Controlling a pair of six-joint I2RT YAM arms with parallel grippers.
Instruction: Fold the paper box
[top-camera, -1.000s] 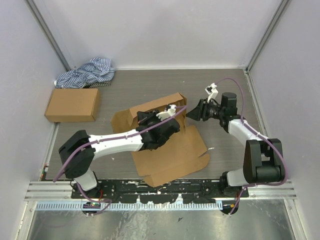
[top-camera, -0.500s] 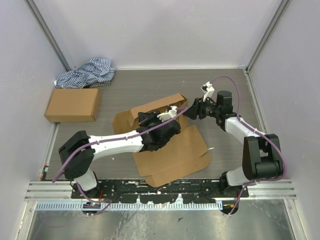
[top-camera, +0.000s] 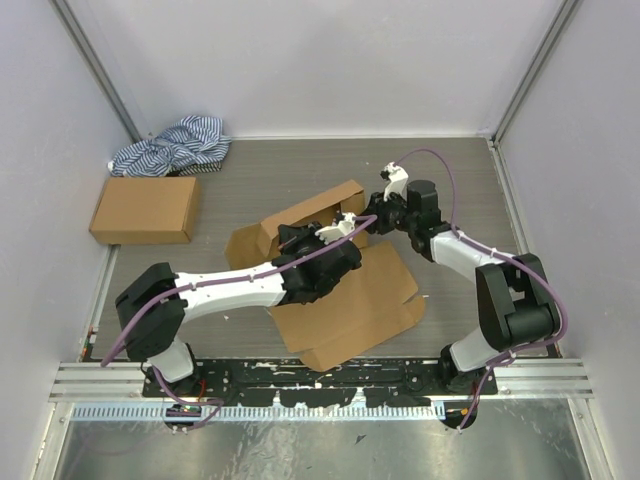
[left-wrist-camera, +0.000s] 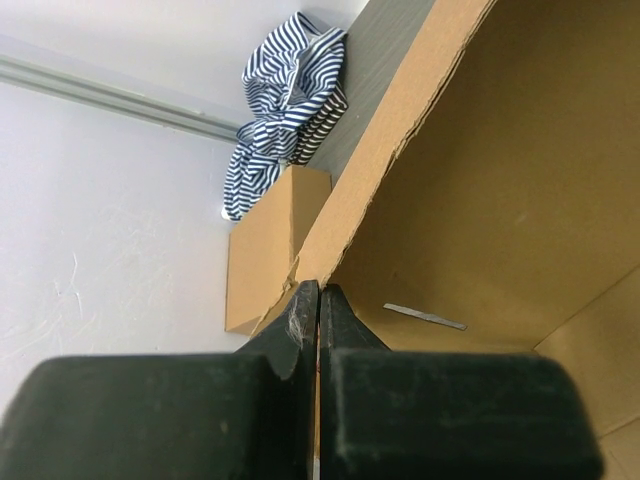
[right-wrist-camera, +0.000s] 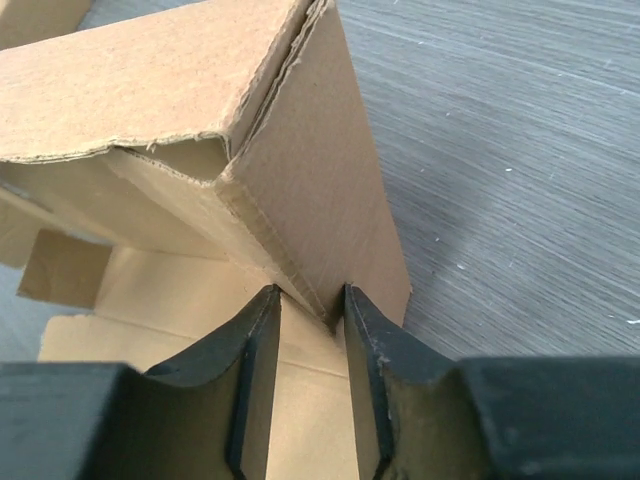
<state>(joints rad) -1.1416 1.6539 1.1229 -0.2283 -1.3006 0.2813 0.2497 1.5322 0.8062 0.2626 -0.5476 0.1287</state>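
**benchrat:** Where's the paper box (top-camera: 350, 310) sitting right now?

**yam_fan:** Middle of the grey wood-grain table (top-camera: 300, 165), between the two arms. It's a plain brown corrugated cardboard mailer, only half up. One wide panel lies flat on the near side, and a long wall stands along the far side with a flap at its right end.

**benchrat:** And the pincers?

**yam_fan:** The left gripper (left-wrist-camera: 318, 292) reaches in from the near left over the flat panel. Its black fingers are pressed together, tips right at the edge of the standing wall. Honestly can't tell from its wrist view whether any card is nipped between them. The right gripper (right-wrist-camera: 310, 295) is at the wall's right end, fingers spread and straddling the lower corner of that end flap. The card sits against one finger (right-wrist-camera: 362, 370) and there's a gap on the other side, so no squeeze that I can see.

**benchrat:** Anything else on there?

**yam_fan:** A closed oblong brown cardboard carton (top-camera: 145, 210) by the left wall, well apart from the mailer. There's also a crumpled blue-and-white striped cloth (top-camera: 175, 145) just behind it in the far-left corner.
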